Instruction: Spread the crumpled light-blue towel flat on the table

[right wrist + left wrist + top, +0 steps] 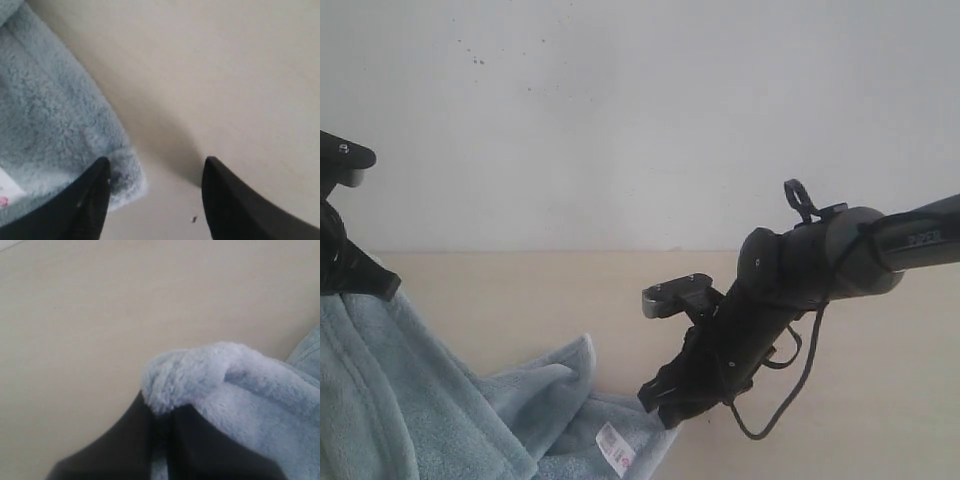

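Observation:
The light-blue towel (430, 400) lies rumpled at the lower left of the exterior view, with its white tag (616, 447) near the corner. One edge is lifted off the table (570, 290) by my left gripper (382, 288). In the left wrist view that gripper (162, 412) is shut on a fluffy fold of the towel (200, 372). My right gripper (660, 408) hovers low at the tagged corner. Its jaws are open (155, 167), with bare table (225, 75) between them. The towel's corner (60, 120) lies against one finger (95, 190), not gripped.
A plain white wall (640, 110) rises behind the table. Bare beige tabletop stretches to the right of the towel and under the right arm (820, 265). A loose black cable (790, 400) hangs below that arm's wrist.

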You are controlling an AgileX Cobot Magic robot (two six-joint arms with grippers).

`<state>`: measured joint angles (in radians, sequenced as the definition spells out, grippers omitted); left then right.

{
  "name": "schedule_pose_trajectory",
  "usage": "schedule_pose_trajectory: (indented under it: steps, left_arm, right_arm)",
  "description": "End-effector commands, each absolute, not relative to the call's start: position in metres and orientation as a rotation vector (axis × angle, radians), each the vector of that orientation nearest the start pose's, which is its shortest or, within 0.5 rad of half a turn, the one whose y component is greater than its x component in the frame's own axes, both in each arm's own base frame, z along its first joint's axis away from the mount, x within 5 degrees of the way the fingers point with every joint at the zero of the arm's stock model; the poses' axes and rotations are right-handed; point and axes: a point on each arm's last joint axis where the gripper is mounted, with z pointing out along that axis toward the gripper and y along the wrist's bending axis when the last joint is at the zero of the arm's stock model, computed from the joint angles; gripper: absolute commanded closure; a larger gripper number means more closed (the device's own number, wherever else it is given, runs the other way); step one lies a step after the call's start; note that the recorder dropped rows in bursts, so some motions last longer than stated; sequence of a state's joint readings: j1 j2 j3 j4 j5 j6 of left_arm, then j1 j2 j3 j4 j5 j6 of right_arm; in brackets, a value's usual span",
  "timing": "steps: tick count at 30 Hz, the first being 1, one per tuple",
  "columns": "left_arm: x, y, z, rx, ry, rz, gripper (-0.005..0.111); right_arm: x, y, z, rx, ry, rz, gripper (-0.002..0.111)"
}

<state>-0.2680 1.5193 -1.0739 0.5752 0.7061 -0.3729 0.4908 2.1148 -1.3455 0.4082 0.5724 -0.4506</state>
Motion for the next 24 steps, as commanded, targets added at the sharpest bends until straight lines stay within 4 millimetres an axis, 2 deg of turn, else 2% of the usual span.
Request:
schedule_pose_trajectory:
  steps: [1, 6, 10, 12, 17, 20, 24]
  left_arm:
    - [0.313, -0.054, 0.267, 0.296, 2.470, 0.346, 0.103]
    - [0.313, -0.054, 0.267, 0.296, 2.470, 0.346, 0.103]
    - [0.313, -0.054, 0.267, 0.295, 2.473, 0.348, 0.103]
    - [0.313, -0.054, 0.267, 0.294, 2.476, 0.351, 0.103]
    - [0.311, -0.053, 0.266, 0.282, 2.502, 0.361, 0.103]
    - [0.310, -0.053, 0.266, 0.275, 2.508, 0.357, 0.103]
    - [0.309, -0.052, 0.265, 0.284, 2.522, 0.370, 0.103]
  right_arm:
    - [0.364, 0.216, 0.120, -0.810, 2.653, 0.417, 0.054]
    - [0.355, 0.229, 0.113, -0.884, 2.655, 0.426, 0.054]
    - [0.337, 0.254, 0.106, -1.081, 2.609, 0.419, 0.056]
    - [0.327, 0.265, 0.105, -1.154, 2.586, 0.405, 0.066]
    - [0.317, 0.274, 0.112, -1.201, 2.586, 0.386, 0.107]
    - [0.317, 0.272, 0.133, -1.166, 2.563, 0.390, 0.108]
    - [0.316, 0.260, 0.185, -1.187, 2.443, 0.270, 0.108]
